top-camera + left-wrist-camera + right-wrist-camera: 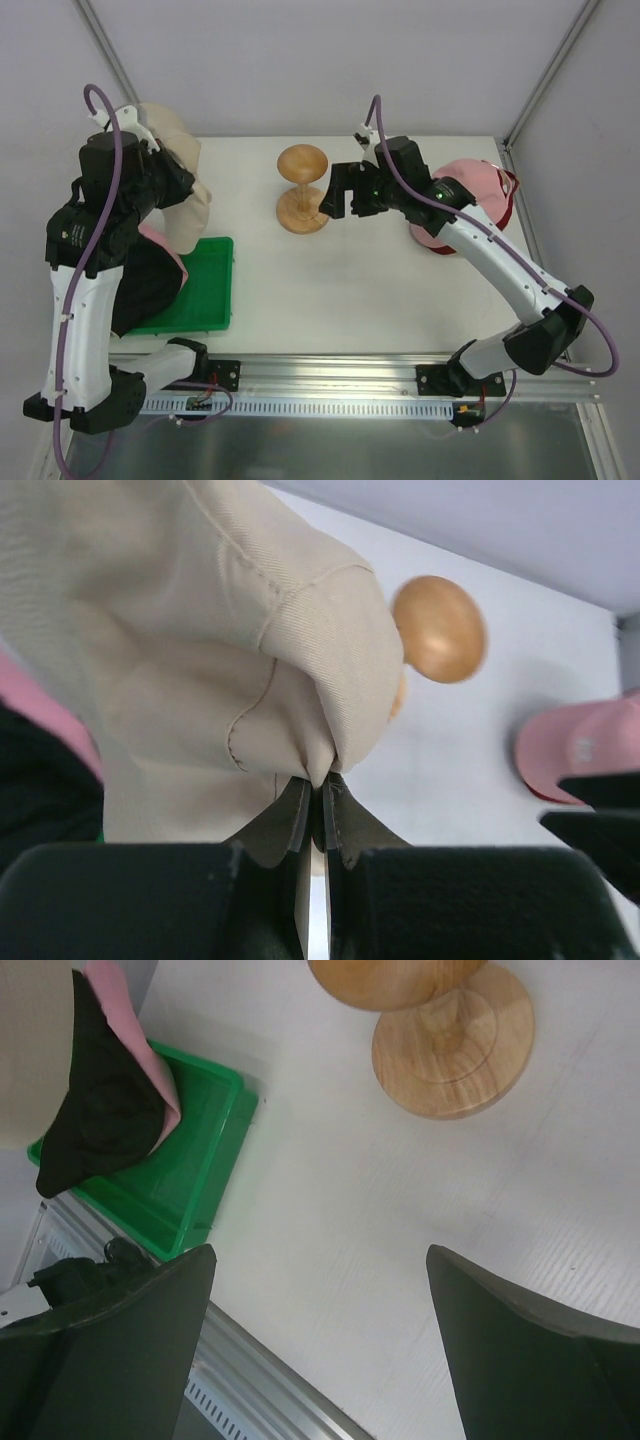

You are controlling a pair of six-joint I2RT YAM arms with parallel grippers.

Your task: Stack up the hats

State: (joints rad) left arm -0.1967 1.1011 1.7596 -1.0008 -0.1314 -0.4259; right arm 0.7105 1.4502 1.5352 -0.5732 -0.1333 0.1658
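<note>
Nearest, at the left front of the tabletop point(380, 280), a green tray point(210, 280) has its left part covered by a black bucket hat point(100, 1120), with a pink bucket hat point(125, 1000) showing along the black one's far edge. Farther in, the right tool point(320, 1255) hangs over bare tabletop with its fingers spread wide and nothing between them, just beside the wooden stand point(302, 188), which stands upright near the middle. On the left, the left tool point(318, 785) is clamped tight on a fold of the beige bucket hat point(250, 660), and the cloth bulges out above the fingers. On the right, behind the right arm, a pink cap point(470, 185) lies on a red cap point(508, 197), of which only an edge shows.
</note>
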